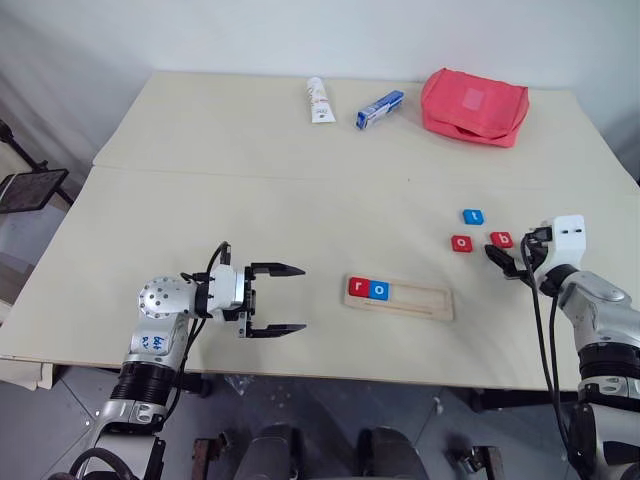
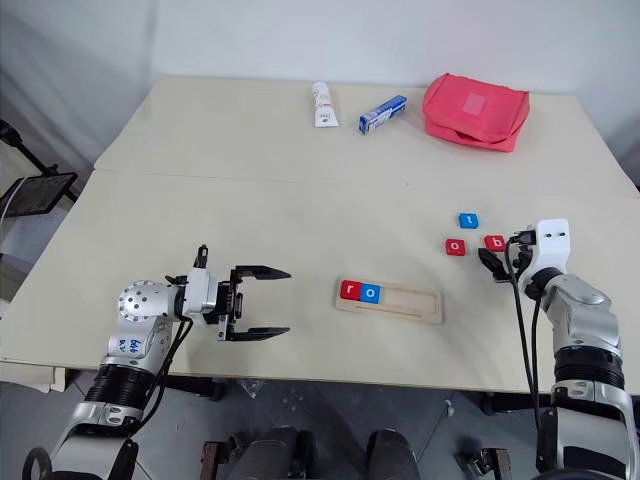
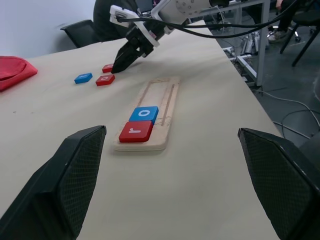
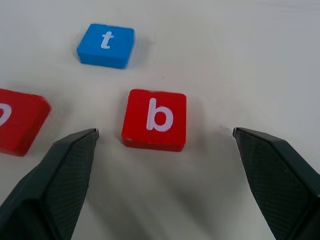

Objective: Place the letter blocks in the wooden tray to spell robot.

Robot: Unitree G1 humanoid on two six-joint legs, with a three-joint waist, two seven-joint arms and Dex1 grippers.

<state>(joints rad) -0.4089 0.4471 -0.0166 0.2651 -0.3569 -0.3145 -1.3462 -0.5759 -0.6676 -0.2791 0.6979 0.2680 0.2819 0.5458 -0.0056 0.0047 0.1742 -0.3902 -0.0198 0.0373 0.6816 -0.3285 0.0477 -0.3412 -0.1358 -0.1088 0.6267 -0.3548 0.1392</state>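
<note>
The right tool (image 4: 162,175) stands wide and empty, one finger to either side of the red b block (image 4: 155,119) without touching it, likely because b comes next in the word; the blue t block (image 4: 106,45) lies at 11 o'clock from b and the red o block (image 4: 17,120) at 9 o'clock. Across the desk (image 1: 250,200), at about 8 o'clock from those loose blocks, the wooden tray (image 1: 420,300) already carries the red r block (image 1: 358,288) and blue o block (image 1: 380,291) at its left end. The left tool (image 1: 278,299) hangs wide open and empty at 9 o'clock of the tray, well apart, apparently waiting clear.
</note>
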